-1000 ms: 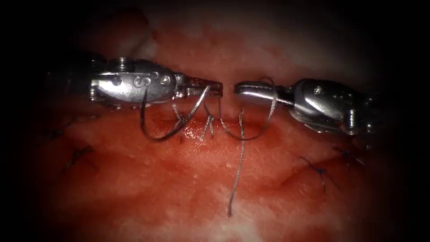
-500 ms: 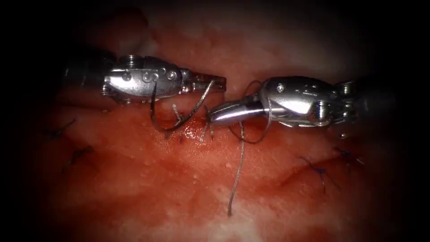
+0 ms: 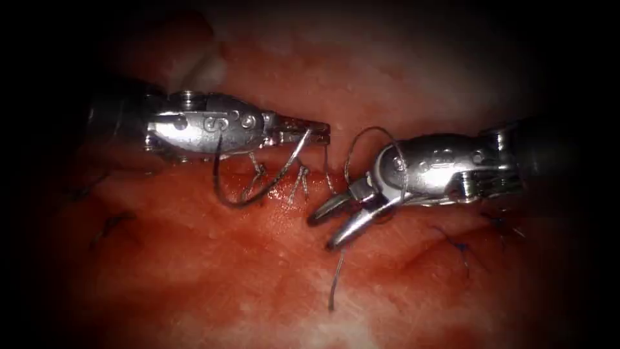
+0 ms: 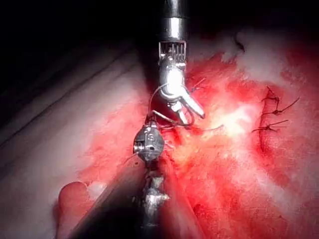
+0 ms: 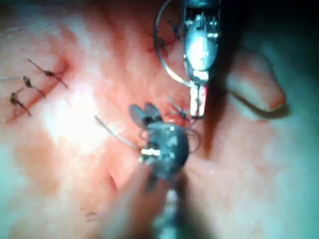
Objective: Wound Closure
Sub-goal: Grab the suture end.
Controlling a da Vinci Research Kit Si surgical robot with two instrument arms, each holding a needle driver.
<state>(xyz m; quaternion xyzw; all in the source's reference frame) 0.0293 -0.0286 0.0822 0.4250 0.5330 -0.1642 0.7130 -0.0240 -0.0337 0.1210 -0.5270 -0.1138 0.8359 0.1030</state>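
Observation:
My left tool (image 3: 320, 129) comes in from the left with its jaws shut on the curved needle (image 3: 248, 199) near its thread end. The needle arcs down over the tissue (image 3: 258, 271) and up across the tool's body, and I see no part of it in the tissue. My right tool (image 3: 323, 232) points down and left with its jaws open and holds nothing. A thread loop (image 3: 368, 132) is wound around its wrist. The free thread tail (image 3: 334, 281) runs down from just below its jaws. The left tool (image 5: 198, 102) with the needle (image 5: 164, 64) also appears in the right wrist view.
Short tied thread ends (image 3: 299, 183) stand up from the cut between the two tools. Finished dark stitches lie at the right (image 3: 460, 249) and at the left (image 3: 111, 223). Red fluid wets the tissue around the cut. The right tool (image 4: 192, 110) is open in the left wrist view.
The right tool has moved from opposite the left jaws down and left, tilted its tip toward the thread tail, and opened its jaws. The left tool has shifted slightly right, still holding the needle.

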